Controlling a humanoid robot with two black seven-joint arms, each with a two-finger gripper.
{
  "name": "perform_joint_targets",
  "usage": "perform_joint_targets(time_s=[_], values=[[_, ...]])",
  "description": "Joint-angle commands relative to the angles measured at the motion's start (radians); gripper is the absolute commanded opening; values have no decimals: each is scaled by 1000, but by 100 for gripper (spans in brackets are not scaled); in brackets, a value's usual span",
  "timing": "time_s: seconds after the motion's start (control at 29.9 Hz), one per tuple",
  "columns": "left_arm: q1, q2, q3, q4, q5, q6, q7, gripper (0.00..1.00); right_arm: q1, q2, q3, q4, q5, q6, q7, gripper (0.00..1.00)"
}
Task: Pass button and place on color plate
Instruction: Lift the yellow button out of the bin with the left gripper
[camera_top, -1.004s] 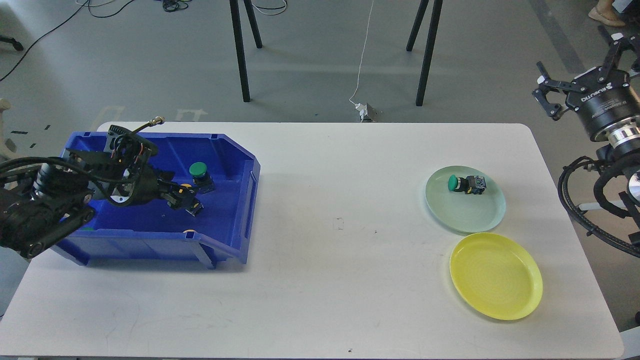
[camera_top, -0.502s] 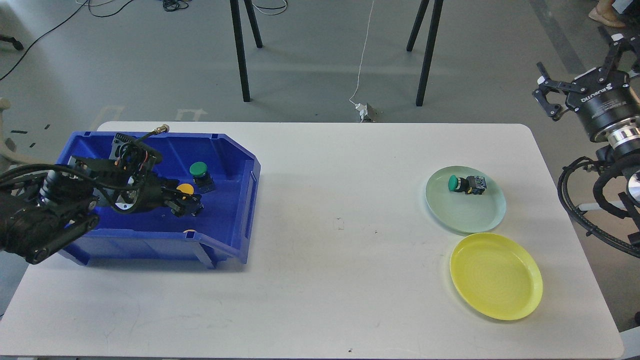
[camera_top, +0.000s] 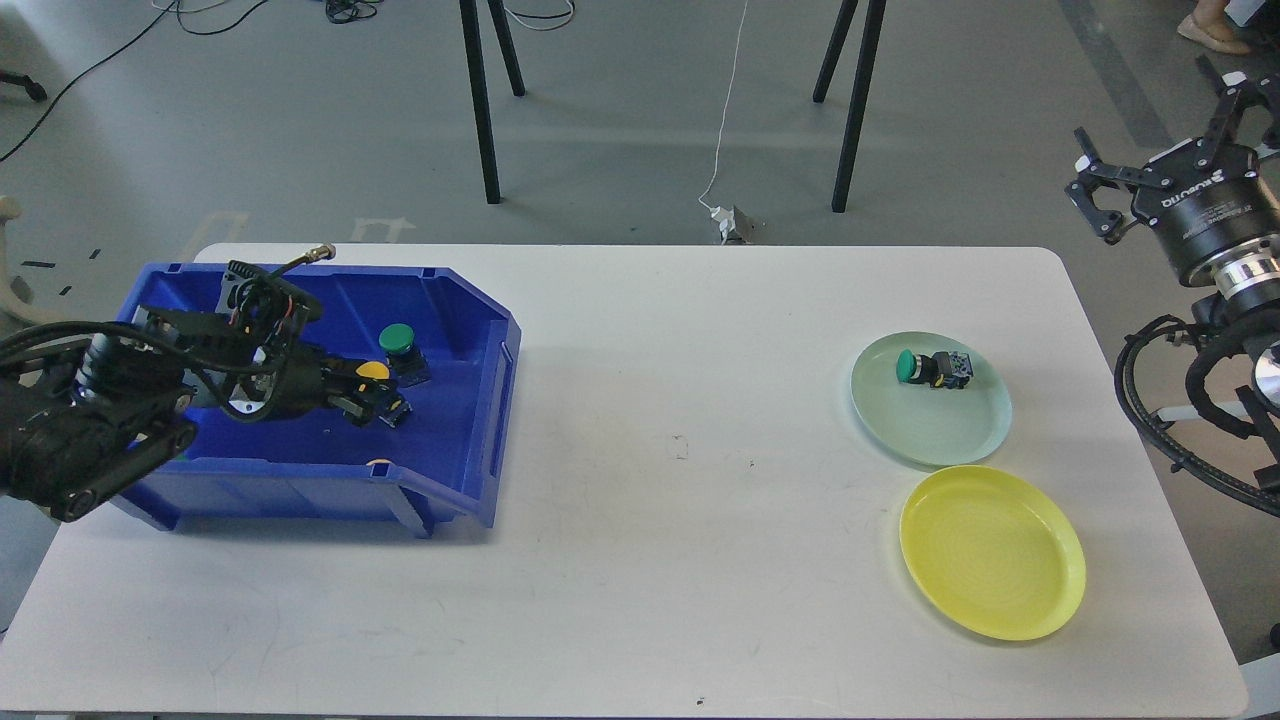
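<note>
Grey floor behind, two pairs of black stand legs (camera_top: 487, 100) up top, a white cable (camera_top: 727, 110) trailing down to a small plug box (camera_top: 733, 222) just past the far edge of the white table (camera_top: 640, 560). Far left on that table: a blue bin (camera_top: 455, 455), open-fronted, with the left gripper (camera_top: 372, 398) reaching deep inside, fingers clamped around a yellow button (camera_top: 374, 372), its yellow cap showing just above the dark fingertips. Just beside it toward the back wall, a green button (camera_top: 399, 342) standing upright on the bin floor, close to the held one, contact not clear from here. At the front lip of the bin, a sliver of something pale (camera_top: 379, 463), too little showing to name. Middle of the table bare white, faint scuffs only. Over to the right, a pale green plate (camera_top: 935, 435) carrying a second green-capped button (camera_top: 932, 368), lying on its side near the plate's far rim, cap pointing left. Just in front of that, nearly touching rims, a yellow plate (camera_top: 992, 552) with nothing in it. Far right, off the table edge and held high over the floor, the right gripper (camera_top: 1160, 135), fingers spread wide, nothing between them, black cable loops (camera_top: 1170, 400) hanging beneath its wrist.
</note>
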Motion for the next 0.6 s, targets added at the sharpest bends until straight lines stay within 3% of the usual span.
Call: perform_joint_targets(time_s=[0.0, 0.13, 0.4, 0.47, 0.57], values=[[-29, 29, -10, -44, -4, -1, -12, 32, 1, -1, 1, 2, 0, 0, 0, 99], [-62, 119, -14, -121, -6, 5, -56, 32, 1, -12, -1, 6, 2, 0, -2, 99], [-91, 348, -131, -394, -70, 2, -65, 32, 0, -16, -2, 9, 0, 0, -3, 99], [-91, 404, -178, -457, -117, 2, -110, 31, 0, -25, -4, 9, 0, 0, -3, 99], [-90, 406, -241, -460, -200, 8, -159, 30, 0, -29, -8, 12, 0, 0, -3, 99]])
